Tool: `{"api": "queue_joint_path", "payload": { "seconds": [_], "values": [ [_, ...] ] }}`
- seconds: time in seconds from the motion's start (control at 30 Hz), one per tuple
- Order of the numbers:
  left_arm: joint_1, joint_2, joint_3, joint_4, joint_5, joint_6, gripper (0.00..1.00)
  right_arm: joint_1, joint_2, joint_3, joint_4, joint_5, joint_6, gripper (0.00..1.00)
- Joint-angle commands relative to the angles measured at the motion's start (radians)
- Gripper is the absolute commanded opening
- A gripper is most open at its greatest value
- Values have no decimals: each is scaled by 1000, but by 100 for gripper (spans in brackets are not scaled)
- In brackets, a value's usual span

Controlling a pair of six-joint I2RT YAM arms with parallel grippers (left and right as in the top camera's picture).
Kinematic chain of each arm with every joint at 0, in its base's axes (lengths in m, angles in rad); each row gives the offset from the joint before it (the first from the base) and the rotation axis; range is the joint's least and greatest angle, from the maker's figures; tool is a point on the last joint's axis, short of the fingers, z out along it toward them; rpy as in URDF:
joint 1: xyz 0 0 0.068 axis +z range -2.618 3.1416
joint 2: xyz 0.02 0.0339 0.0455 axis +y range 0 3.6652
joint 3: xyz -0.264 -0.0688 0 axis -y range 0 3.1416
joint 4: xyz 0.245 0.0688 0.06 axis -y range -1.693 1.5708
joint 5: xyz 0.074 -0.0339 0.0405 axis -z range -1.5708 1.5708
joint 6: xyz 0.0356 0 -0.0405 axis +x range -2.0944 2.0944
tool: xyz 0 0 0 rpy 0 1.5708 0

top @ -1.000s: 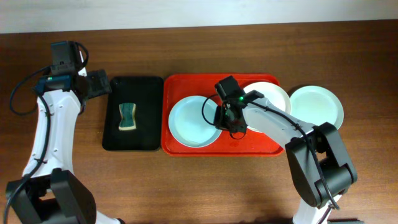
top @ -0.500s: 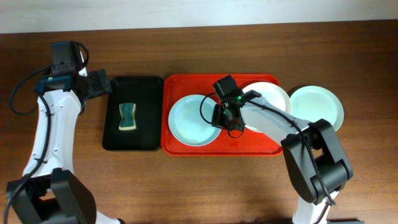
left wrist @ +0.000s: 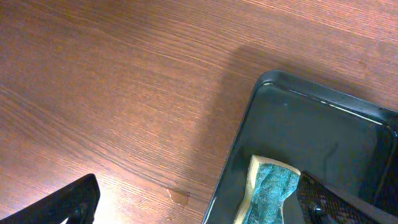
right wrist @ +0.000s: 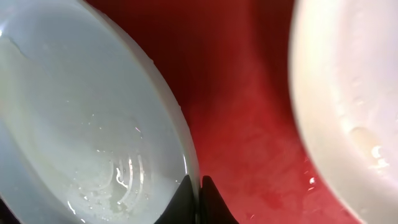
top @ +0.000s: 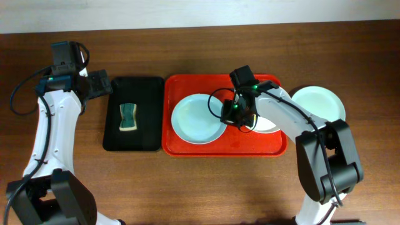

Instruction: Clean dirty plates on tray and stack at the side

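Observation:
The red tray point(top: 187, 142) holds a pale aqua plate point(top: 195, 120) on its left and a white plate point(top: 274, 99) on its right, partly under my right arm. A second aqua plate point(top: 320, 105) lies on the table right of the tray. My right gripper point(top: 229, 115) is shut on the right rim of the aqua plate on the tray. The right wrist view shows its fingertips point(right wrist: 186, 198) pinching that rim, with the wet aqua plate point(right wrist: 81, 112), the red tray floor point(right wrist: 242, 99) and the white plate point(right wrist: 348, 93). My left gripper point(top: 103, 84) is open and empty over the table.
A black tray point(top: 145, 94) left of the red tray holds a green-and-yellow sponge point(top: 127, 117). The left wrist view shows the black tray's corner point(left wrist: 311, 124), the sponge point(left wrist: 270, 193) and bare wood at left.
My right arm has swung right over the white plate, and the pinched aqua plate has shifted slightly right with it. The left arm has not moved.

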State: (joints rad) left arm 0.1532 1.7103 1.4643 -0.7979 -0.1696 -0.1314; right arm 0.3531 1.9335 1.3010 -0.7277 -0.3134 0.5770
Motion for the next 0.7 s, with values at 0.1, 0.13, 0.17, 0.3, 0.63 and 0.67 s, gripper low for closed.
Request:
{"api": "queue_joint_path", "payload": {
  "seconds": [0.1,0.13,0.17,0.3,0.63,0.67],
  "values": [
    [2,-5,6,0,-11,-5,100,7,-56,83,-62,-63,-31,4],
    [2,-5,6,0,-11,-5,99,8,-62,94,-72,-71,-31,4],
    [2,-5,6,0,-11,-5,100,11,-68,105,-80,-78,-31,4],
    [2,-5,6,0,-11,-5,99,42,-72,149,-87,-75,-30,4],
    [2,-5,6,0,-11,-5,99,197,-70,183,106,122,53,4],
    [2,-5,6,0,-11,-5,99,216,-70,183,135,130,53,4]
  ]
}}
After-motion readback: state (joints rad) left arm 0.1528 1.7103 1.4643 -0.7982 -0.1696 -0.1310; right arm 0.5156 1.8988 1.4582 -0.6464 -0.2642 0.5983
